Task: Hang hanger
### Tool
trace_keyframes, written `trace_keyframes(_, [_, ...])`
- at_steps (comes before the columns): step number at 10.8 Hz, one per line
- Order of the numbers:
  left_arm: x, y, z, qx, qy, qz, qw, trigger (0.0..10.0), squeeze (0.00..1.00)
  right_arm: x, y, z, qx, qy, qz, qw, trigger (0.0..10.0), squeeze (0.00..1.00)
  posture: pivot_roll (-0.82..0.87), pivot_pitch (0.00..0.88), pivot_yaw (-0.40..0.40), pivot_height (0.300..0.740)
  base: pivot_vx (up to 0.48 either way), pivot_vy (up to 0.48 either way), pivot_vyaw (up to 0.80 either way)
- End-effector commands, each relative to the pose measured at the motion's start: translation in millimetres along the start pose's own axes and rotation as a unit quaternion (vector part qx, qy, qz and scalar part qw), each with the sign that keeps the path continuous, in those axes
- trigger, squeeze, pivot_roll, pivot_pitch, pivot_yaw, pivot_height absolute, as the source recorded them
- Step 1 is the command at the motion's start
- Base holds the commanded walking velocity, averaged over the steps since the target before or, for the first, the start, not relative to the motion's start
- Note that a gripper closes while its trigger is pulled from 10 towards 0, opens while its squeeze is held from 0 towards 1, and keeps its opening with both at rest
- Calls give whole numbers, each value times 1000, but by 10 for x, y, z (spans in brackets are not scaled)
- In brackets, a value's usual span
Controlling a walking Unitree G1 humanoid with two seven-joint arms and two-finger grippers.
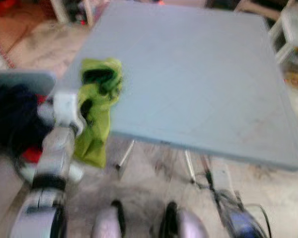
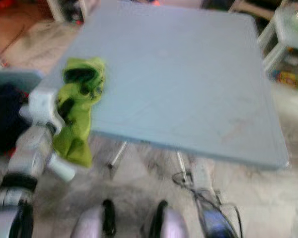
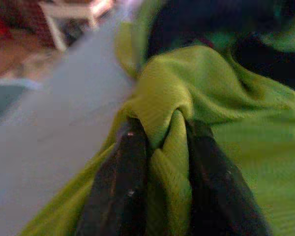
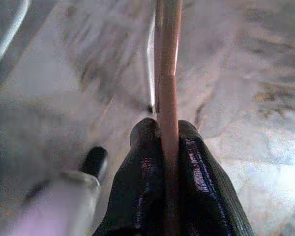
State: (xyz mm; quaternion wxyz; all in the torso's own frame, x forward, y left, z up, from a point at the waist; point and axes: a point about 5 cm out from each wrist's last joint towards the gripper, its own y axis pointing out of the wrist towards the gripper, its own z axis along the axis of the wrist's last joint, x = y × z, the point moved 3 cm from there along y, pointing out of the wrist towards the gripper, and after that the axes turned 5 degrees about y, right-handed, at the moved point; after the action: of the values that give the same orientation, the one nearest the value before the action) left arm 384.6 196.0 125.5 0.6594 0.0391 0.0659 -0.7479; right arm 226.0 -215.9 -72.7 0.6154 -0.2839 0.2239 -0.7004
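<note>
A lime-green garment [image 1: 97, 114] hangs over the left front corner of the pale blue table [image 1: 198, 79]. My left gripper [image 3: 164, 132] is shut on a fold of this green cloth [image 3: 211, 88], and its silver arm [image 1: 54, 158] reaches up from the lower left. My right gripper [image 4: 169, 130] is held low over the marbled floor, shut on a thin wooden bar of the hanger [image 4: 169, 59] that runs straight out between its fingers. The rest of the hanger is hidden. The eye views are blurred.
A heap of dark and red clothes [image 1: 12, 124] lies to the left of the table. White furniture [image 1: 290, 29] stands at the back right. Metal table legs [image 1: 124, 157] are on the floor below the table's front edge.
</note>
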Motion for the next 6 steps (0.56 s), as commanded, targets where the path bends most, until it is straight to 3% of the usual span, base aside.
trace_keyframes(1, [-58, 13, -77, -14, 5, 3, 1000, 0, 0, 36, -7, 30, 8, 3, -7, 1000, 10000, 0, -81, 204, 2, 740, 0, 0, 0])
trace_keyframes(4, [13, 423, 666, 63, 7, -16, 998, 0, 0, 222, -163, -185, -4, 7, -35, 999, 10000, 0, -164, 237, 6, 740, 0, 0, 0])
trace_keyframes(6, [40, 516, 981, 96, 2, -28, 995, 0, 0, 296, -217, -219, -4, 9, -46, 999, 10000, 0, -183, 245, 1, 740, 0, 0, 0])
